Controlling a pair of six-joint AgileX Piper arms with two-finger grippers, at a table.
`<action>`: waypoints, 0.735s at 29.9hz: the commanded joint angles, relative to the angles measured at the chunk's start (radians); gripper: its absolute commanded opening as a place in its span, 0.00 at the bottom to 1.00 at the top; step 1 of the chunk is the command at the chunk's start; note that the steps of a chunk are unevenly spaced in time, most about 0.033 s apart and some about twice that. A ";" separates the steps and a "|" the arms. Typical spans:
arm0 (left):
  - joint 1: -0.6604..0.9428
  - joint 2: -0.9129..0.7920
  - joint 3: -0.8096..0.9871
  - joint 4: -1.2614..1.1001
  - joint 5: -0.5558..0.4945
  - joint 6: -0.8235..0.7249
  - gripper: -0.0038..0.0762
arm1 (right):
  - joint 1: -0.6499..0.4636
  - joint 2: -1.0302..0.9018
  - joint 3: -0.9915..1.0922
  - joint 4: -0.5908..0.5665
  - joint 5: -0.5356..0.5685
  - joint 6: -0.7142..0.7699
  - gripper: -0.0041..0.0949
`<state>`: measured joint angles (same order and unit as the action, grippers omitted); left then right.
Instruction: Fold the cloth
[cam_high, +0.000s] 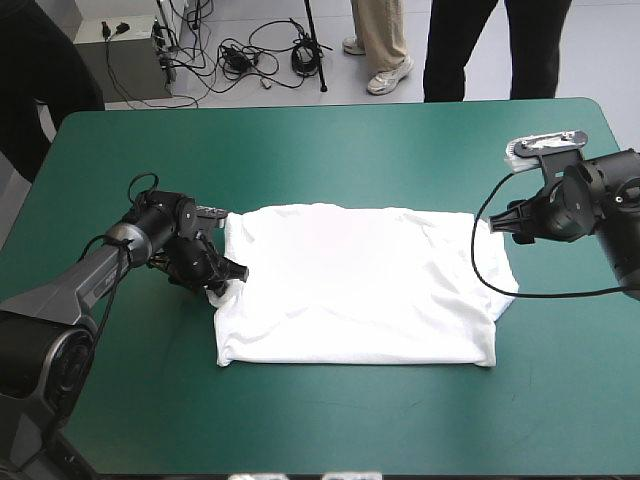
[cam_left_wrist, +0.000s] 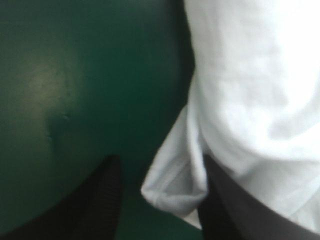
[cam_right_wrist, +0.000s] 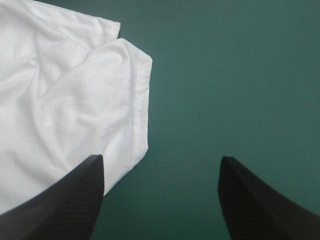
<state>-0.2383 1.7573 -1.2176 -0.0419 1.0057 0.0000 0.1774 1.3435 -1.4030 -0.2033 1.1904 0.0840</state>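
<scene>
Count: 1 T-shirt, 2 grippers, 1 table w/ teal-green cover.

Hard to see: in the high view both grippers' fingertips are too small and dark to make out, so we read the fingers from the wrist views. In those views the shirt runs off the frame, so there's no full outline.

Left gripper sits at the shirt's 9 o'clock edge. Left wrist view: left gripper has its black fingers apart, not clamped. A loose fold of the shirt hangs in the gap. The other finger is partly covered by cloth.

Right gripper is at approx. 2 o'clock of the shirt, by its edge. Right wrist view: right gripper is spread wide and grasps nothing. One finger tip overlaps the hemmed edge of the shirt, w/ bare cover between the fingers.

Shirt: white, lying flat at table centre in a roughly rectangular shape. Light wrinkles, 3 o'clock edge a bit uneven.
</scene>
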 joint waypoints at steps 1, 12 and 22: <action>-0.002 -0.040 -0.015 -0.018 -0.007 -0.006 0.19 | 0.000 -0.029 -0.031 -0.021 -0.037 -0.009 0.67; -0.020 -0.235 -0.030 -0.084 -0.026 -0.013 0.04 | 0.000 -0.029 -0.031 -0.013 -0.037 -0.009 0.67; -0.163 -0.232 -0.032 -0.187 -0.122 0.012 0.04 | 0.000 -0.029 -0.031 0.011 -0.034 -0.009 0.67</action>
<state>-0.3580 1.5370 -1.2204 -0.1947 0.9489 0.0110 0.1774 1.3435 -1.4030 -0.1819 1.1893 0.0840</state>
